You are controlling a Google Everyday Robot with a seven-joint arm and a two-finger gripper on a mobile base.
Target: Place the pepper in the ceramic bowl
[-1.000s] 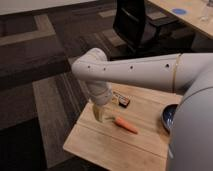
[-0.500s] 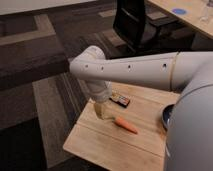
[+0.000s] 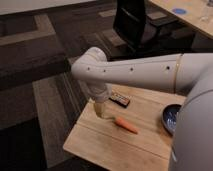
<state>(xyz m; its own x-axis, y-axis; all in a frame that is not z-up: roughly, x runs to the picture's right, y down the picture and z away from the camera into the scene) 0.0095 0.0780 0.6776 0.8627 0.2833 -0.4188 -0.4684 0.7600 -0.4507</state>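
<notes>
Slightly raised since a second ago, the pincer [image 3: 101, 109] hangs low over the pale wooden surface [image 3: 110, 150]; whether it is open or closed I cannot tell. Just beside it, to the right, lies the slender orange-red pepper [image 3: 127, 125], well apart from the glossy dark blue ceramic bowl [image 3: 171, 117]. Behind lies a flat black bar [image 3: 120, 99].

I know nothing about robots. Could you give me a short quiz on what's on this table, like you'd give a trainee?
1. True or false: the pepper lies in the bowl.
2. The gripper is: A over the table, close beside the pepper; B inside the bowl; C off the table altogether.
3. Fill in: behind the pepper lies a flat ___ bar.

Key: 1 false; it lies on the table, apart from the bowl. 2 A. 3 black.
</notes>
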